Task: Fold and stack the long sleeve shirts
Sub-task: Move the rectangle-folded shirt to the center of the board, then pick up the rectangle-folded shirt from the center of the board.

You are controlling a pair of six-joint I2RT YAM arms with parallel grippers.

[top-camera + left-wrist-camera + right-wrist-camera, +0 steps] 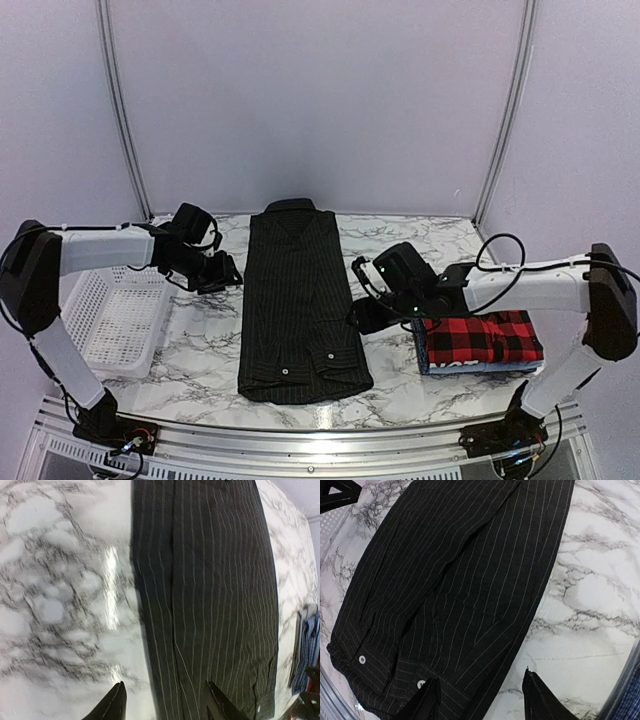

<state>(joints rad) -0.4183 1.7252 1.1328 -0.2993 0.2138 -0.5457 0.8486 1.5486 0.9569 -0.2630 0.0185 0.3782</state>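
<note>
- The marble worktop [200,375] is carrying three things.
- A black pinstriped shirt [300,310] is lying flat at its middle.
- A white mesh basket [115,320] is sitting at its left edge.
- A blue folded shirt [470,368] is lying at the right, under a plaid shirt [485,338].

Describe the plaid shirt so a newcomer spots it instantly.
Start at the marble table and go to its near right corner. The plaid shirt lies folded there atop a blue shirt. It's the only red-and-black checked thing; the black pinstriped shirt lies mid-table.
</note>
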